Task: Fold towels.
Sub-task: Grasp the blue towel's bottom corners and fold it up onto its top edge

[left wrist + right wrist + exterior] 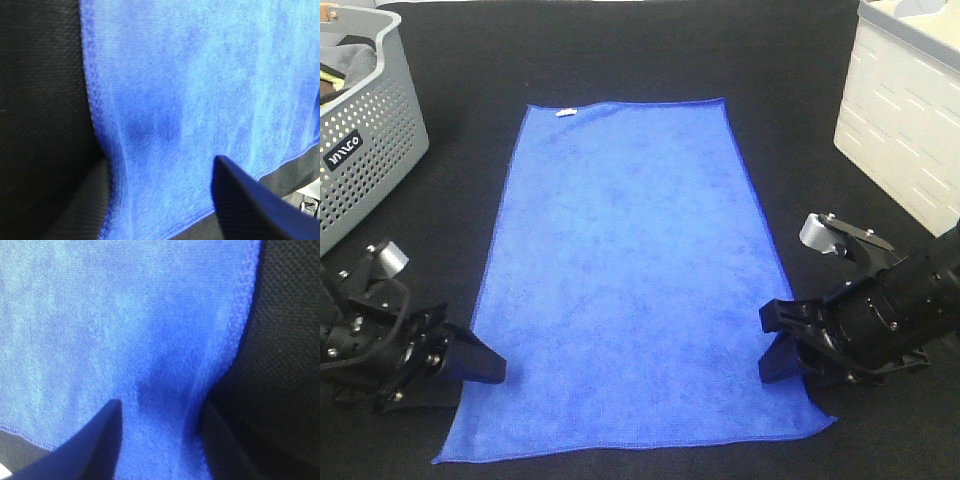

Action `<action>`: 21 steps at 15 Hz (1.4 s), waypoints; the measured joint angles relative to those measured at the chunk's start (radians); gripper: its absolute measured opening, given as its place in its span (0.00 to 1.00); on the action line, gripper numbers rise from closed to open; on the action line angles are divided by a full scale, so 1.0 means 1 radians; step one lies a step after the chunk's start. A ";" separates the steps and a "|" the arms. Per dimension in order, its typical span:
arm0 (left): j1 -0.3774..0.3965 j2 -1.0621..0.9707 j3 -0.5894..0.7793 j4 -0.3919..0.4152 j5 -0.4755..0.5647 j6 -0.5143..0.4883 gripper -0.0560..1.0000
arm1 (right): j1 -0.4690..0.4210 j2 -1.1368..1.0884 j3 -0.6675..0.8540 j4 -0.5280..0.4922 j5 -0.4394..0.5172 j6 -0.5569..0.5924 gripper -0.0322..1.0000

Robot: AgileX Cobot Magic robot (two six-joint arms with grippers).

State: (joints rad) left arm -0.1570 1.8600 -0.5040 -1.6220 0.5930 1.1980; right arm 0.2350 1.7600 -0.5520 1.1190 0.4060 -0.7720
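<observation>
Grey basket [375, 130], perhaps holding cloth [352, 55], left of towel [630, 280], white crate [905, 120] right

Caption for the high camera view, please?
Left end effector and right end effector straddle the long hems of a flat blue towel on a black table.

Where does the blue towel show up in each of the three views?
Exterior high: the blue towel lies flat in the middle, running from far centre to the near edge.
Left wrist: the blue towel fills most of the picture, with the black mat beside its long edge.
Right wrist: the blue towel fills most of the picture, with the black mat beside it.
Shared landmark: the towel's near stitched hem.
</observation>
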 joint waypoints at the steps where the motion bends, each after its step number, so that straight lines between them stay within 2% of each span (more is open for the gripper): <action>1: -0.007 0.008 -0.002 -0.015 -0.012 -0.001 0.50 | 0.000 0.006 0.000 0.017 -0.002 -0.015 0.42; 3: -0.013 0.016 -0.002 -0.022 -0.045 -0.002 0.26 | 0.001 0.012 0.001 0.023 -0.021 -0.022 0.23; 4: -0.015 0.019 -0.002 -0.023 -0.052 0.000 0.09 | 0.001 0.018 0.002 0.024 -0.025 -0.023 0.06; 5: -0.015 0.019 -0.002 -0.023 -0.052 0.001 0.06 | 0.001 0.019 0.002 0.024 -0.026 -0.021 0.03; 9: -0.015 0.016 -0.002 -0.011 -0.030 0.001 0.05 | 0.001 0.016 0.003 0.025 0.000 -0.008 0.03; 10: -0.015 -0.001 -0.002 0.015 -0.023 -0.009 0.05 | 0.001 0.000 0.003 0.025 0.013 -0.005 0.03; 11: -0.015 -0.026 -0.002 0.056 -0.023 -0.041 0.05 | 0.002 -0.034 0.003 0.021 0.029 0.001 0.03; 12: -0.015 -0.068 -0.001 0.144 -0.024 -0.115 0.05 | 0.004 -0.053 0.003 0.004 0.032 0.023 0.03; 16: -0.015 -0.160 -0.001 0.380 -0.021 -0.320 0.05 | 0.004 -0.100 0.004 -0.130 0.100 0.138 0.03; 19: -0.015 -0.216 0.002 0.517 0.038 -0.428 0.05 | 0.004 -0.138 0.018 -0.151 0.159 0.153 0.03; 20: -0.015 -0.231 0.004 0.550 0.061 -0.452 0.05 | 0.004 -0.167 0.052 -0.153 0.174 0.154 0.03; 21: -0.015 -0.231 0.004 0.550 0.061 -0.452 0.05 | 0.004 -0.167 0.052 -0.153 0.174 0.154 0.03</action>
State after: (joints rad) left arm -0.1720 1.6290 -0.5000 -1.0720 0.6540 0.7460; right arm 0.2390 1.5930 -0.5000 0.9660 0.5800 -0.6180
